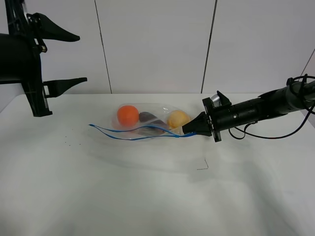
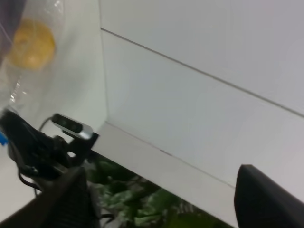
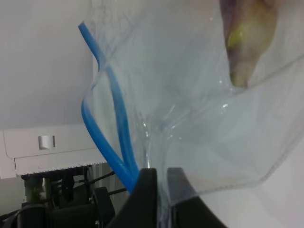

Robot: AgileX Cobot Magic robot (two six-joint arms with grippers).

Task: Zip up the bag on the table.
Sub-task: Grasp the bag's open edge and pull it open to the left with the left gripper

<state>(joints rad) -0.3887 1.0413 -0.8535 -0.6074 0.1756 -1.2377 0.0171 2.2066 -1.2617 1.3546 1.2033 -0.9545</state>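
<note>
Exterior high view: the bag (image 1: pixel 158 112) lies on its side near the middle of the tabletop (image 1: pixel 147 196), a little toward the far edge. Through it show an orange (image 1: pixel 128 115), a dark eggplant (image 1: pixel 147 118) and a pear (image 1: pixel 178 119) in a row. Its blue strip (image 1: pixel 129 135) runs along the near side in two lines that stand apart, so the mouth gapes. The right arm (image 1: pixel 256 110) reaches in low from the right, and the right jaws are pinched together on the bag's right end, where the two lines meet. The left arm (image 1: pixel 22 59) hangs high at the left, well apart from the bag. The left jaws are spread wide and hold nothing.

Left wrist view: both dark tips of the left jaws stand far apart with only wall and green plants between them. The pear (image 2: pixel 31 42) shows blurred through the bag (image 2: pixel 21 80).

Right wrist view: the right jaws are closed tight on the clear plastic of the bag (image 3: pixel 213 118), just beside the blue strip (image 3: pixel 107 114), whose two lines converge at the jaws.
</note>
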